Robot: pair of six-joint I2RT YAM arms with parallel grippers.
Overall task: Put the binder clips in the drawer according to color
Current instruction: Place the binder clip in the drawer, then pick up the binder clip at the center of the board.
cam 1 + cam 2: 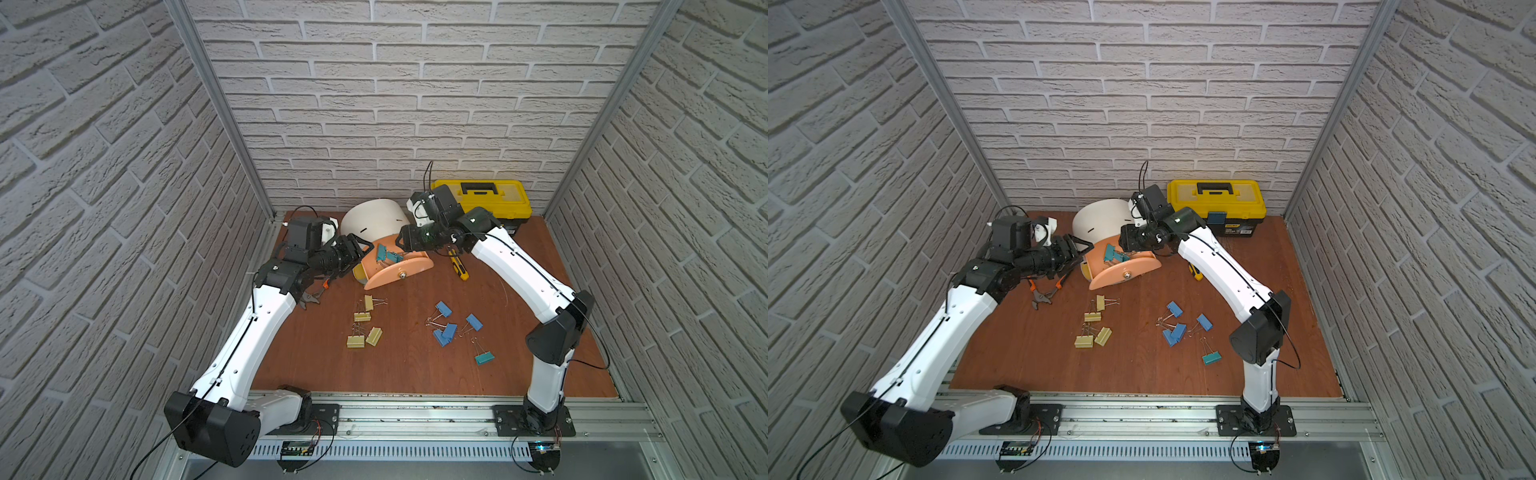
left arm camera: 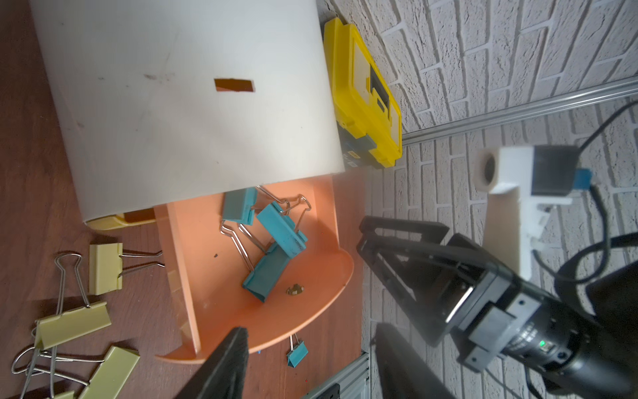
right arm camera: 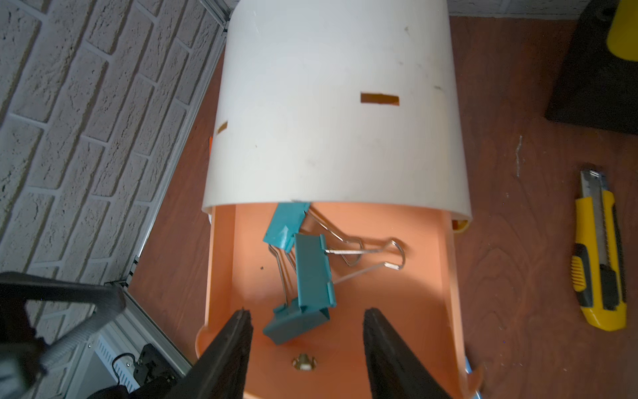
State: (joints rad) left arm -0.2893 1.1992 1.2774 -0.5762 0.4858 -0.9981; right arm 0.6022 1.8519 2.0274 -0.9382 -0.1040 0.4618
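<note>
Right gripper: ribbed black fingers spread apart, empty, over the open peach drawer.
Left gripper: jaws parted, holding nothing, beside the drawer.
Teal clips: three folded-metal clips with wire handles, piled in the smooth plastic drawer.
Cabinet: white, barrel-shaped, scuffed.
Table: yellow clips, blue clips, one teal clip.
Toolbox: label unreadable.
</note>
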